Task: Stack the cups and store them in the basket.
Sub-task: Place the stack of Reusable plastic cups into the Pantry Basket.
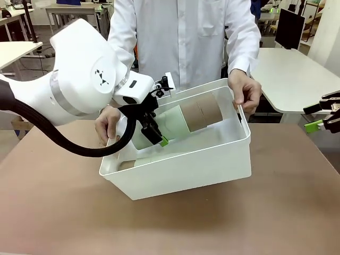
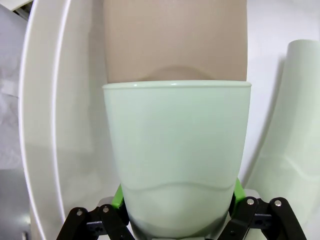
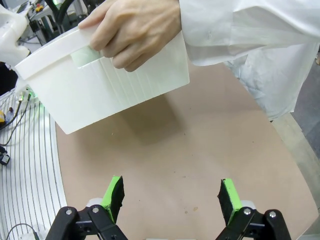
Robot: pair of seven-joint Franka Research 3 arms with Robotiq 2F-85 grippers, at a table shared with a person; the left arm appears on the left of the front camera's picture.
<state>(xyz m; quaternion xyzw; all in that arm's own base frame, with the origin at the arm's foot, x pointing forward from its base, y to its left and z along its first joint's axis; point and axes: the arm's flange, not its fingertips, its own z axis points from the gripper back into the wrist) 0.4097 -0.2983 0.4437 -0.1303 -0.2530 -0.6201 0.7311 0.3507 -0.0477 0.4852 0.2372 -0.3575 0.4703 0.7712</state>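
Note:
The person tilts the white basket [image 1: 212, 151] toward me with a hand on each short side. Inside it my left gripper [image 1: 155, 133] is shut on a mint green cup [image 1: 171, 126] lying on its side, with a taupe cup [image 1: 203, 111] sticking out of its mouth. In the left wrist view the green pads [image 2: 118, 197] press both flanks of the mint cup [image 2: 177, 150], the taupe cup [image 2: 175, 40] lies beyond it, and another mint cup [image 2: 295, 130] lies to the right. More cups [image 1: 139, 161] rest low in the basket. My right gripper [image 1: 325, 120] hovers open at the far right.
The right wrist view looks down over its open gripper [image 3: 172, 197] on bare brown table [image 3: 190, 145], with the basket's ribbed wall [image 3: 115, 85] and the person's hand [image 3: 135, 30] on its rim. White tables stand behind the person.

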